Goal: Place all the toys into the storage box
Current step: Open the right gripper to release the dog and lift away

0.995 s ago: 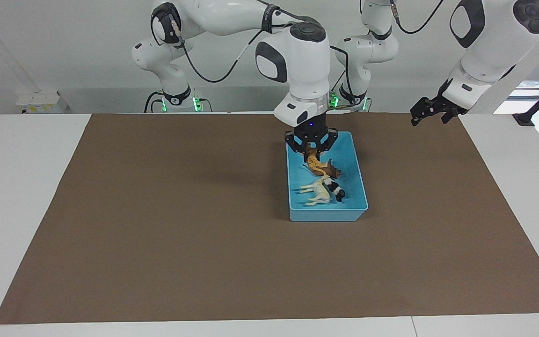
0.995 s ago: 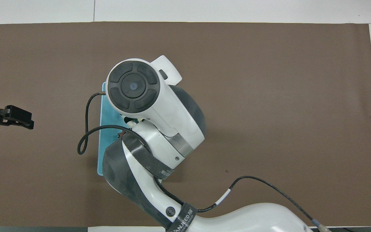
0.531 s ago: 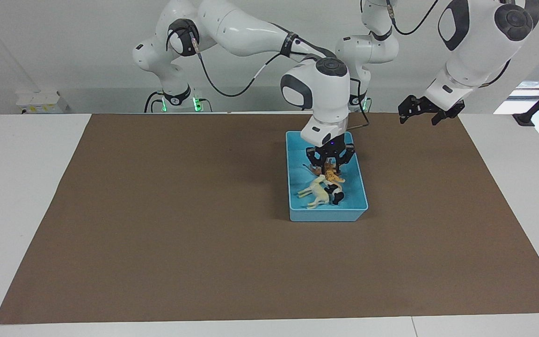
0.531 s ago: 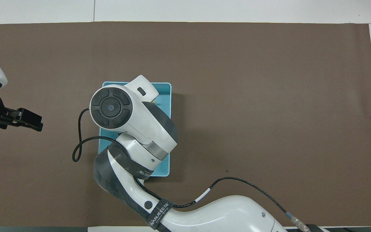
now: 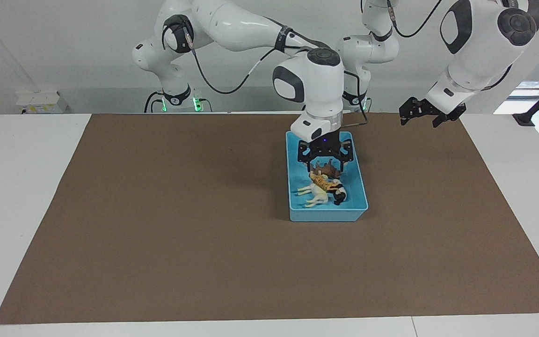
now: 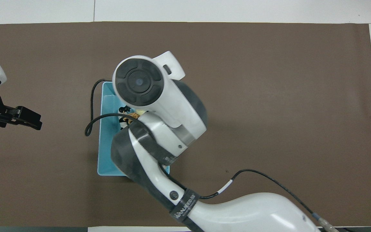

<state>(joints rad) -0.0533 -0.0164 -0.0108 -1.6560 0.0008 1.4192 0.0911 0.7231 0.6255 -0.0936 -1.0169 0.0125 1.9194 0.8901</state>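
Right claw [image 5: 324,164] hangs released over the storage box [image 5: 359,180] — tiger [image 5: 322,181] inside; left claw [image 5: 426,111] waits, wide open.

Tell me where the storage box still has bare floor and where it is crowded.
Storage box: bare floor shows along the wall toward the left arm's end and in the corners. Crowded mid-floor: tiger, horse, panda, lion lie together, under the open right gripper.

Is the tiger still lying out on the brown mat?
No, the tiger lies inside the blue box with the horse, the panda and the lion, under the right gripper.
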